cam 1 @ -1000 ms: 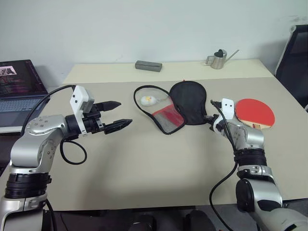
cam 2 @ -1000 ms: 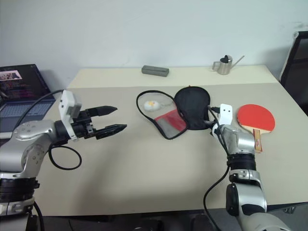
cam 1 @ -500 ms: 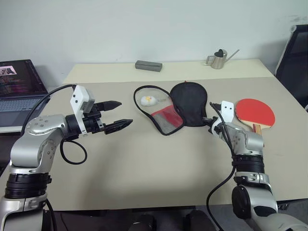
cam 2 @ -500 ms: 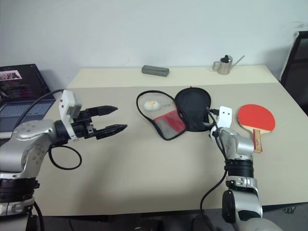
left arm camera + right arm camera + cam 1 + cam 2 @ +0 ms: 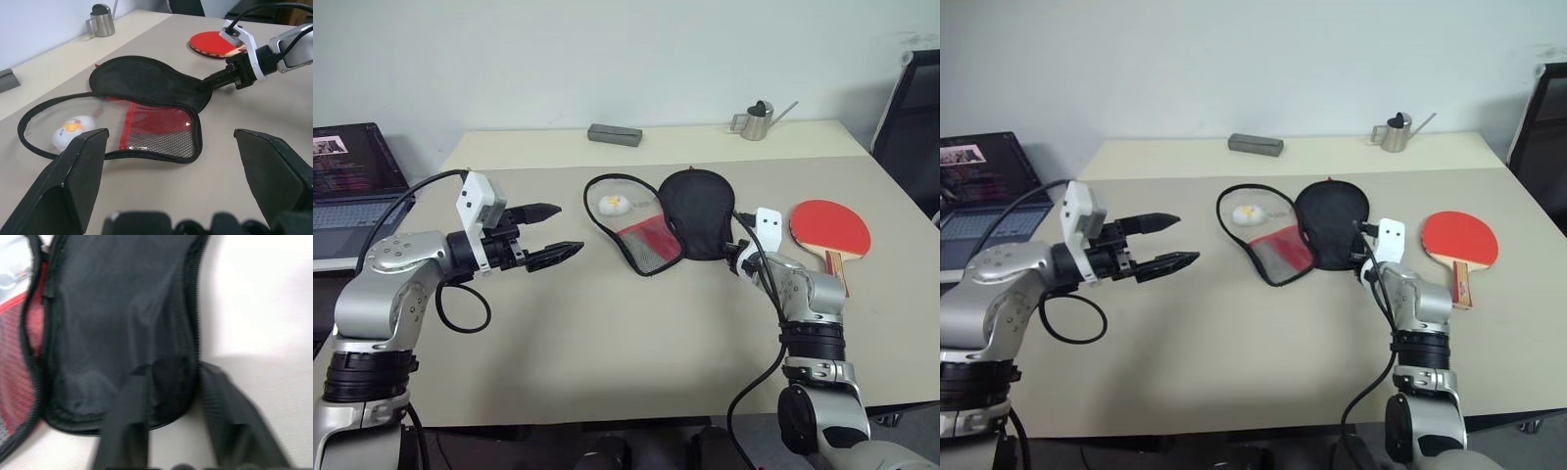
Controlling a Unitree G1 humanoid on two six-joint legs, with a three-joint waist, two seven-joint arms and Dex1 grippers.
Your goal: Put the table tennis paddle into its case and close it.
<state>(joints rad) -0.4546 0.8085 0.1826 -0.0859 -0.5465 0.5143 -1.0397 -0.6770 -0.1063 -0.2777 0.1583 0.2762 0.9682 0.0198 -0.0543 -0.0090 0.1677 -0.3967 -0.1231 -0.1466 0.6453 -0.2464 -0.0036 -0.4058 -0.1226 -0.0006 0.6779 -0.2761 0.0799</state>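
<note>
The case (image 5: 698, 211) lies unzipped and spread open at mid-table. Its black-lined half is on the right, and its red and mesh half (image 5: 644, 243) on the left holds a white-yellow charm (image 5: 612, 204). To the right, the red table tennis paddle (image 5: 829, 227) rests flat on the table with its handle toward me. My right gripper (image 5: 173, 374) is at the narrow near end of the black half, fingers apart with the case's edge between them; I cannot tell if they touch it. Left of the case, my left gripper (image 5: 566, 229) hovers open and empty.
A grey rectangular box (image 5: 615, 134) and a small metal watering can (image 5: 756, 120) stand on the far table. A laptop (image 5: 347, 176) sits off to the left. A black chair (image 5: 913, 108) is at the far right edge.
My right gripper's fingers have parted from shut. The right arm drew slightly left and toward me, and the case's near end slid a little left. The left arm stayed still.
</note>
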